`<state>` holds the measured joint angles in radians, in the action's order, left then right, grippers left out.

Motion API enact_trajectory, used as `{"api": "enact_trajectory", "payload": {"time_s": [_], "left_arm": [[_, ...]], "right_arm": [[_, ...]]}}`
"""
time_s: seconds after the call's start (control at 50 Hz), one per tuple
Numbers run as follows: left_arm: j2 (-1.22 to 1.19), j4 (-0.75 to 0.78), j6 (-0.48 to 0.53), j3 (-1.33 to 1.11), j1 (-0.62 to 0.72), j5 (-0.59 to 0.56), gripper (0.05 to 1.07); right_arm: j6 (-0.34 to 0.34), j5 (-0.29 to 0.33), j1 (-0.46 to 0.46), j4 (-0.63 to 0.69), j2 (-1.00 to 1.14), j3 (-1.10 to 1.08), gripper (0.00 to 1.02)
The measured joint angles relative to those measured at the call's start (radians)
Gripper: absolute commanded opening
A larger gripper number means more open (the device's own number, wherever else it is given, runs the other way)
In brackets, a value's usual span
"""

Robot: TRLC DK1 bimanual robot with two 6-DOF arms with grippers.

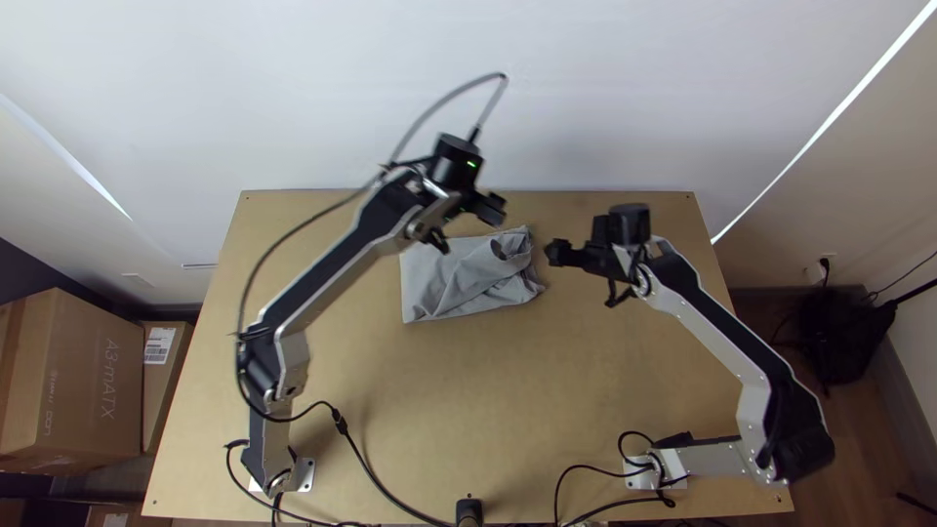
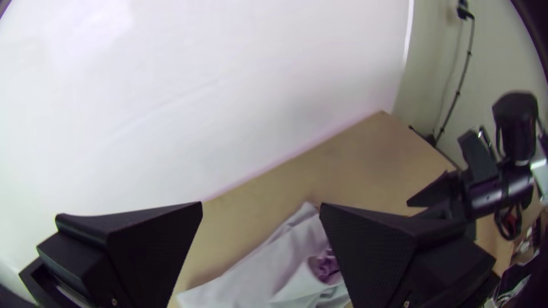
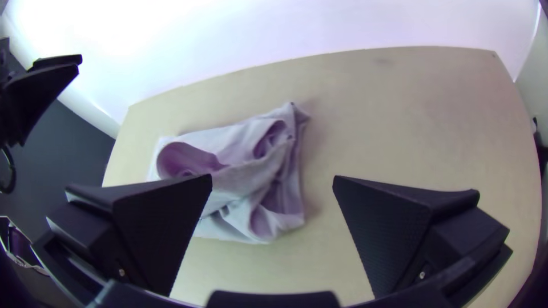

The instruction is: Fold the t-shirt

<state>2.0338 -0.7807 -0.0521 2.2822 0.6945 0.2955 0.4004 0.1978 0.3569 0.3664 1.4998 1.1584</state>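
The t-shirt (image 1: 429, 283) is lying on the wooden table (image 1: 468, 400), around the middle of its width and near its far edge. It is forming a small folded bundle: the left part is lying rather flat, while the right part is bunching in loose wrinkles, with hollow openings showing between the layers. The left gripper (image 1: 467, 226) is hovering by the far side of the t-shirt, its fingers standing wide apart and gripping nothing. The right gripper (image 1: 582, 275) is hanging to the right of the cloth, well above the table; its fingers are also standing widely open, holding nothing. Behind the table a white wall (image 1: 586, 98) is rising. On the left, beyond the table, cardboard boxes (image 1: 78, 381) are standing, and some black cables (image 1: 376, 480) are running along the near edge.
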Motion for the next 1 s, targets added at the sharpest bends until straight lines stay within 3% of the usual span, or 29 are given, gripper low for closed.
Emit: {"api": "enact_trajectory", "payload": {"time_s": [0.26,0.48,0.66,1.0], "left_arm": [[-0.188,-0.113,-0.046,-0.073,-0.159,-0.049,1.03],[-0.233,-0.161,-0.048,-0.077,-0.315,-0.094,1.03],[-0.233,-0.174,-0.054,-0.084,-0.36,-0.101,1.03],[-0.233,-0.175,-0.064,-0.089,-0.383,-0.124,1.03]], "right_arm": [[0.019,0.0,0.145,0.007,0.257,0.307,0.97],[0.073,0.013,0.212,0.193,0.457,0.561,0.95],[0.111,0.019,0.224,0.366,0.546,0.684,0.95],[0.127,0.019,0.177,0.595,0.549,0.673,0.95]]}}
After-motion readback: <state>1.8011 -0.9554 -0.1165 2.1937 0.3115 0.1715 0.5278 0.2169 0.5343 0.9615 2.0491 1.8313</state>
